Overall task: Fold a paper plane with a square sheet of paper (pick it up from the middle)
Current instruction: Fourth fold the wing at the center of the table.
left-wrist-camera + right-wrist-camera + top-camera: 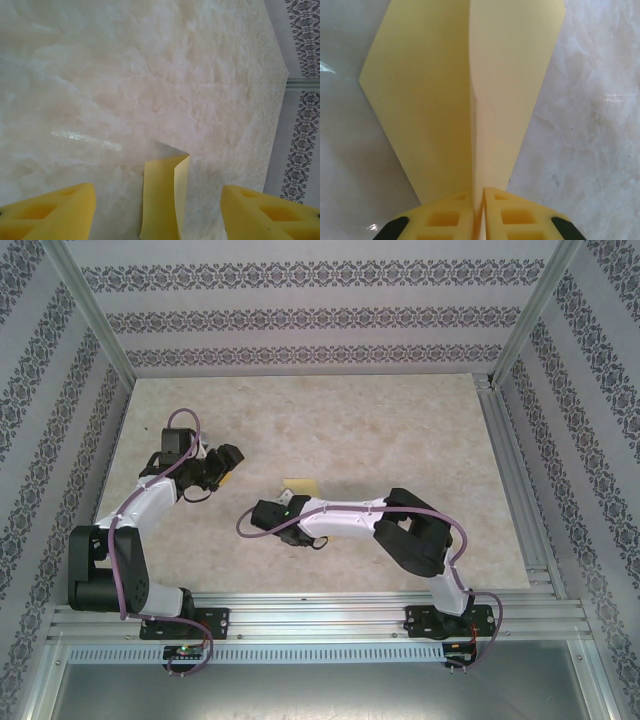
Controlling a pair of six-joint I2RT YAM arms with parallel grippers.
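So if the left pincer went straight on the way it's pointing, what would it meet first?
Likely the folded yellow paper in line between its open fingers; beyond that, bare table. Depth is unclear.

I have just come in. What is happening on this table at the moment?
Two robot arms work with paper on a marbled beige table. The right hand is shut on the narrow end of a pale-yellow folded paper plane, gripping it along the centre crease, with its two halves spreading out ahead. The left hand stands open; a narrow folded piece of pale-yellow paper shows between its fingers, and I cannot tell whether it touches them.
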